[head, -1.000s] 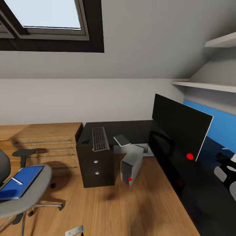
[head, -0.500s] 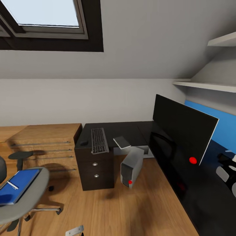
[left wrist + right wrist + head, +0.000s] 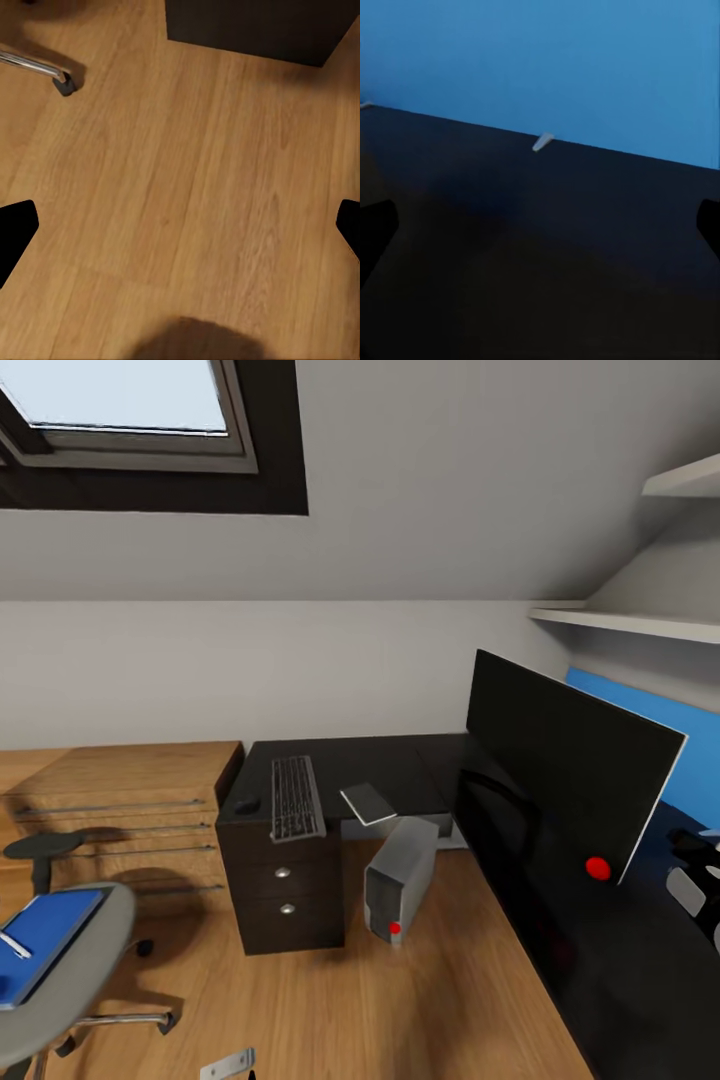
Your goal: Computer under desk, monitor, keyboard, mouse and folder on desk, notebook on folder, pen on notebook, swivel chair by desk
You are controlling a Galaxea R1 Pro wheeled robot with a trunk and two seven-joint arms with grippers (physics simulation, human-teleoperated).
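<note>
Head view first: folder (image 3: 45,928), bright blue and flat, lies on the grey seat of the swivel chair (image 3: 70,970) at the robot's left, with the white pen (image 3: 14,946) resting on it. That puts the left arm on the nearer side, I judge. The folder's long axis runs away from the camera, toward the light wooden drawer chest (image 3: 120,800). Across the wooden floor stands the desk (image 3: 400,760), a glossy black L-shaped top over a dark drawer unit with round silver knobs. On it lie the slim keyboard (image 3: 296,796), long axis pointing toward the wall, the small dark mouse (image 3: 247,805) just beside it, and a thin grey-looking notebook (image 3: 368,802) at the desk's edge. The silver-grey computer (image 3: 400,878) stands tilted on the floor under the desk. The wide black monitor (image 3: 565,760) stands on the right wing.

Left wrist view: the left gripper (image 3: 180,225) has its dark fingertips (image 3: 15,232) spread wide, grasping nothing, over floorboards near a chair caster.

Right wrist view: the right gripper (image 3: 540,225) is likewise spread and empty, over the black desk top before a blue wall panel (image 3: 540,67).
</note>
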